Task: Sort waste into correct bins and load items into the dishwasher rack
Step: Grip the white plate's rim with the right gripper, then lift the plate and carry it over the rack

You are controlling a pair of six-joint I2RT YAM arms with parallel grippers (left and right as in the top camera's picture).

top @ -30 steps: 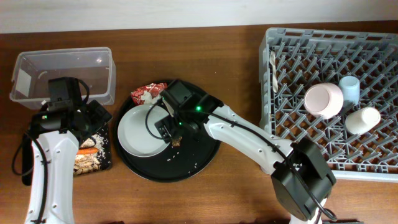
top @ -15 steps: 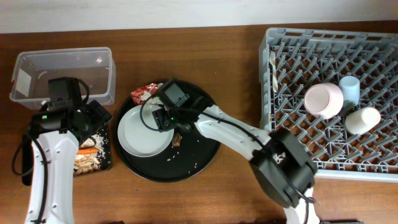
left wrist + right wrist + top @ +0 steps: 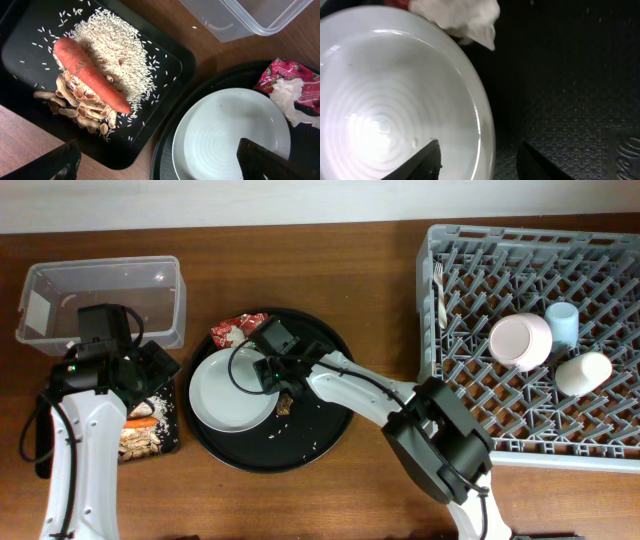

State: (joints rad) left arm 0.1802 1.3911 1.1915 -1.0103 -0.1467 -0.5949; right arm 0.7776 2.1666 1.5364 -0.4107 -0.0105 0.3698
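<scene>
The pale grey plate (image 3: 225, 390) lies on the round black tray (image 3: 320, 430). My right gripper (image 3: 268, 370) is open, its fingers either side of the plate's right rim (image 3: 482, 160). The red-and-white wrapper with tissue (image 3: 235, 330) lies behind the plate. A small brown lump (image 3: 285, 405) sits by the plate's right edge. My left gripper (image 3: 162, 167) is open and empty, above the right part of the flat black tray (image 3: 15, 60). That tray holds the carrot (image 3: 90, 75), rice (image 3: 120, 45) and beige scraps (image 3: 80, 107).
The clear tub (image 3: 100, 300) stands at the back left. The grey rack (image 3: 600, 430) on the right holds the pinkish bowl (image 3: 520, 340), light blue cup (image 3: 562, 325), white cup (image 3: 583, 373) and white fork (image 3: 438, 290). Rice grains dot the round tray.
My right gripper has shifted a little left and back along the plate's right rim. The left arm has not moved.
</scene>
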